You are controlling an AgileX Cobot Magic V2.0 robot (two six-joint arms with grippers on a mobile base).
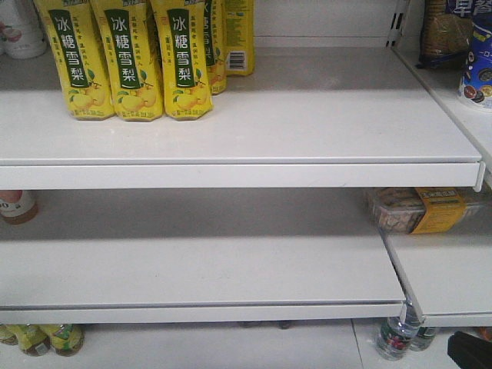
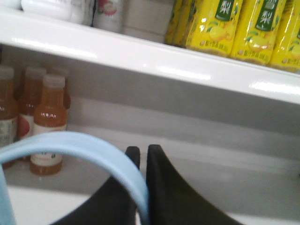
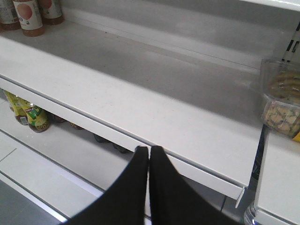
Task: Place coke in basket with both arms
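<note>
Still hunting for the coke: not showing in any of the three views, so no saying where it stands.

Pinching the basket handle (image 2: 79, 143) in the left claw (image 2: 143, 150), black fingers nearly together with the pale blue plastic strip running down between them. Smooth, glossy light blue, curving up in an arc to the left of the claw; rest of the basket out of frame.

Over to the right claw (image 3: 149, 149): pressed together, tip against tip, holding nothing, hanging out in front of the middle shelf (image 1: 200, 261) near its front lip.

Now the surface. Plain white metal board, matt, lightly shadowed toward the back, with a thin grey edge along the front. Bare across the stretch in front of the camera.

On the board above that middle shelf, toward its left end: yellow pear-drink packs (image 1: 127, 58) with green labels and Chinese characters, standing upright in a tight row. At the left end of the middle shelf itself: amber juice bottles (image 2: 47, 122) with pale caps, upright, grouped close. Just off its right end, on the neighbouring board: a clear snack box (image 1: 419, 211) with a yellow label. Below the middle shelf, left side: small yellow-green labelled bottles (image 3: 35, 117); below its right corner: clear bottles (image 1: 396, 338) beside the upright post.

Shop shelving all round, white back panel behind.
</note>
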